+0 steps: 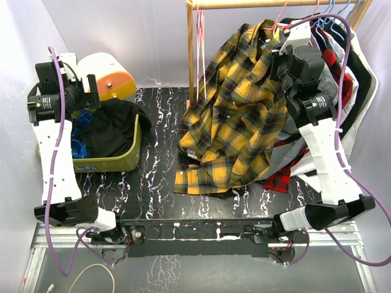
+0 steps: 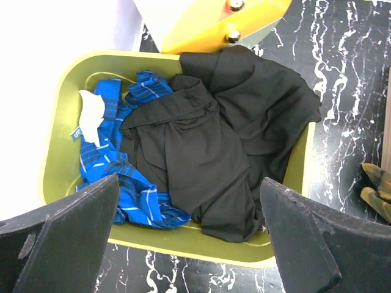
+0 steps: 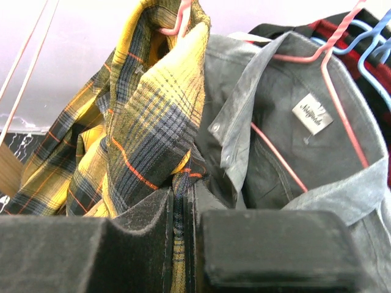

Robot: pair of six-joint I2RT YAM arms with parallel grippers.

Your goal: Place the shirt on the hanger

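Note:
The yellow, black and green plaid shirt [image 1: 238, 116] hangs from the rack and drapes down onto the black marble table [image 1: 159, 183]. My right gripper [image 1: 282, 52] is shut on a fold of the shirt [image 3: 146, 122] near its collar; the cloth runs between the closed fingers [image 3: 146, 213]. The pink hanger [image 3: 177, 24] shows as a curved piece inside the shirt's collar, the rest hidden by cloth; its hook [image 1: 281, 15] reaches up to the rod. My left gripper [image 1: 91, 97] is open and empty [image 2: 189, 244] above the basket.
A yellow-green basket [image 1: 131, 152] at the left holds black and blue clothes [image 2: 214, 134]. The wooden rack [image 1: 256, 3] carries spare pink hangers [image 1: 200, 36], blue hangers [image 1: 333, 12], a grey shirt [image 3: 293, 140] on another pink hanger, and a red plaid shirt [image 1: 282, 177].

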